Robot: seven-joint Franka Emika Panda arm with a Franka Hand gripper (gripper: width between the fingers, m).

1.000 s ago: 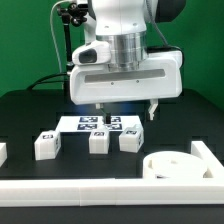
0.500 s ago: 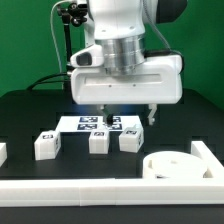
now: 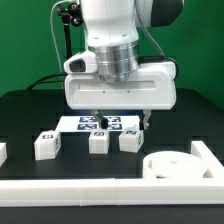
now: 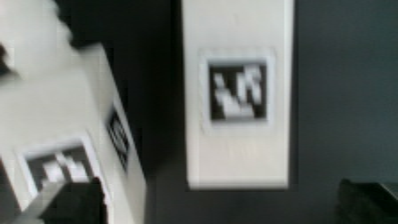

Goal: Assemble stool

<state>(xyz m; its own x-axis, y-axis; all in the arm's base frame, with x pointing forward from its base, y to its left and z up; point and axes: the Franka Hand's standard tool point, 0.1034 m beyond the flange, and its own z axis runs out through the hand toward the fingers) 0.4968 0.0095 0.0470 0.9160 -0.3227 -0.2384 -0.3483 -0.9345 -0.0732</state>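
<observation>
Black table (image 3: 25,118), gripper (image 3: 122,120) vertical over leg blocks (image 3: 99,144)

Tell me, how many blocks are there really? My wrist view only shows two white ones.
Observer: Four, counted from the exterior view's left: first block, second block, third block, fourth block.
Operator: Where's the round seat?
Observer: The seat lies on the table, nearer the camera than the blocks, toward the exterior view's right.
Operator: Is the gripper holding anything?
Observer: No. The gripper is open and empty, above the third and fourth blocks.
</observation>
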